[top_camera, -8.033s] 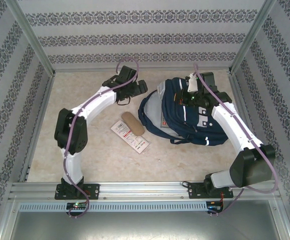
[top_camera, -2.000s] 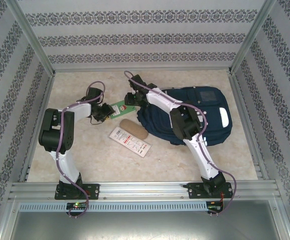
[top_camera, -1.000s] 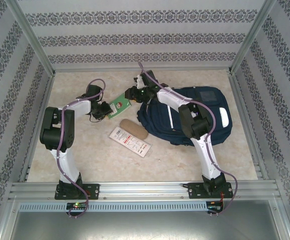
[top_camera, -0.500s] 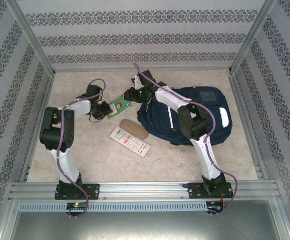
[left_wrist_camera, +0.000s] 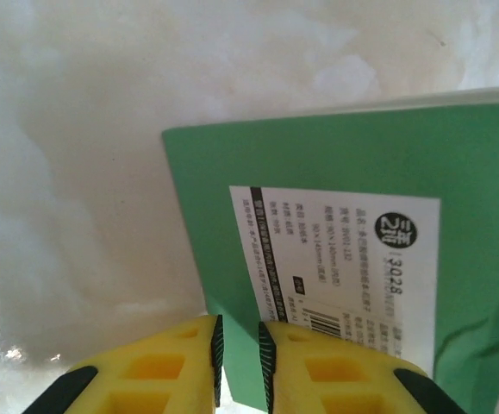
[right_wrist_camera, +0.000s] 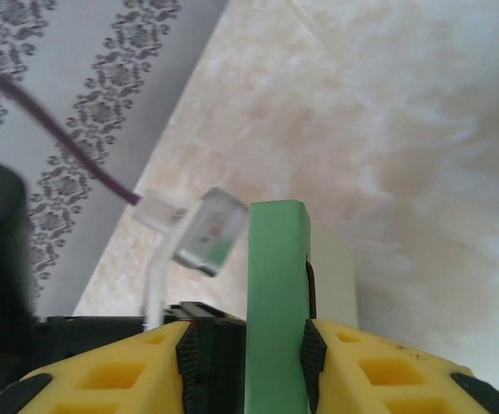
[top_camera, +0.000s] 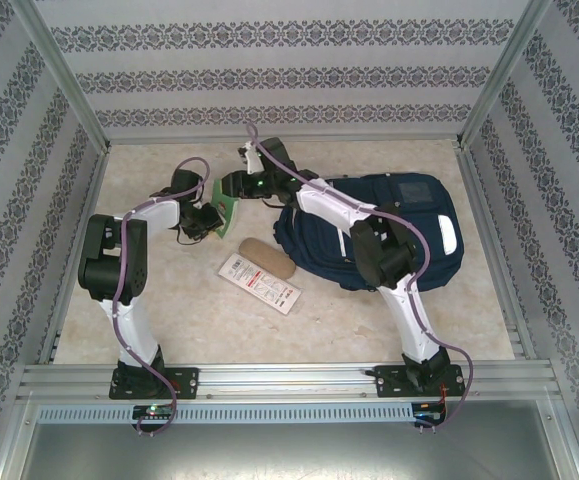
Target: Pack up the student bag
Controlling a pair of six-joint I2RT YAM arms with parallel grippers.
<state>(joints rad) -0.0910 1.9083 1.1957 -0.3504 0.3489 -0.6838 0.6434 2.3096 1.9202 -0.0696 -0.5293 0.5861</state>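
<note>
Student bag [top_camera: 409, 215] aside (flat); left fingers pinch green notebook [left_wrist_camera: 318, 155]; right fingers part open at its edge.

We find the left arm [top_camera: 119, 265] folded sharply at the elbow, forearm reaching rightward, with the left jaws pinched nearly together on an edge of the green booklet [left_wrist_camera: 318, 164]. The right arm [top_camera: 384, 250] stretches far forward and to the left, wrist near the left wrist, and the right jaws stand part open at the same booklet.

1. Pale beige marbled tabletop [top_camera: 169, 320], evenly lit.
2. White walls [top_camera: 269, 60] on three sides, banded with dark floral-patterned stripes.
3. Silver metal posts [top_camera: 59, 75] at the back corners; a metal rail [top_camera: 289, 380] along the near edge.
</note>
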